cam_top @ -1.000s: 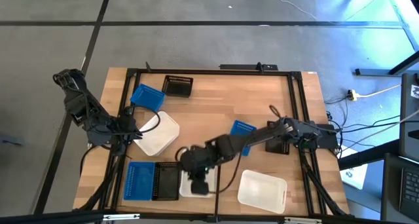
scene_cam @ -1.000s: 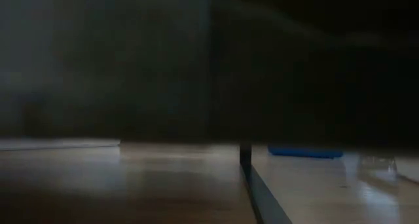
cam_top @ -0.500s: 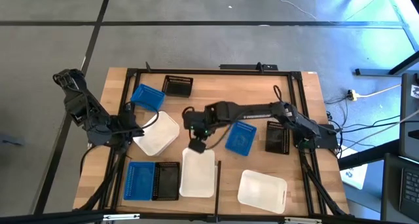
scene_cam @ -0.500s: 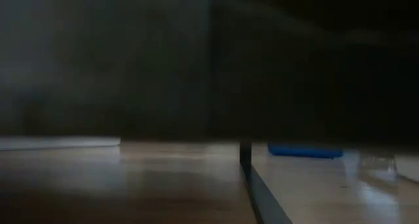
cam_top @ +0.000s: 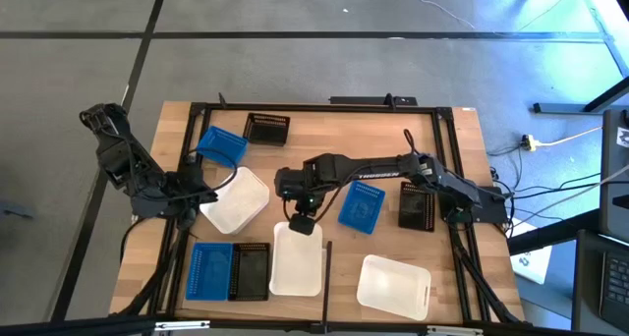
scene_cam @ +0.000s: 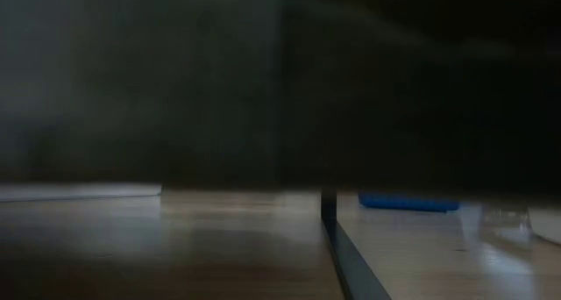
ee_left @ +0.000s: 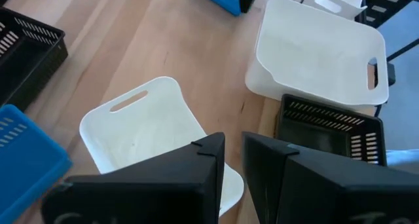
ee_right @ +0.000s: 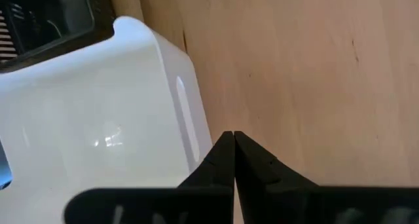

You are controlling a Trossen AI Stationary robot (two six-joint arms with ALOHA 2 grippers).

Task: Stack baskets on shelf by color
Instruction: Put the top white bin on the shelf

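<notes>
Hovering right gripper [cam_top: 300,221], fingers closed and empty, just beyond white basket [cam_top: 296,261] rim; left gripper [cam_top: 203,194] slightly parted beside another white basket [cam_top: 236,200].

Dark jointed arms, black angular fingers [ee_left: 196,178].

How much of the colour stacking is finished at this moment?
Nothing looks stacked: blue slotted basket and black slotted basket only sit side by side on the wooden shelf. In hand: right gripper, shut and empty, hovers at a white smooth basket; left gripper is slightly open beside another. All three colours remain.
</notes>
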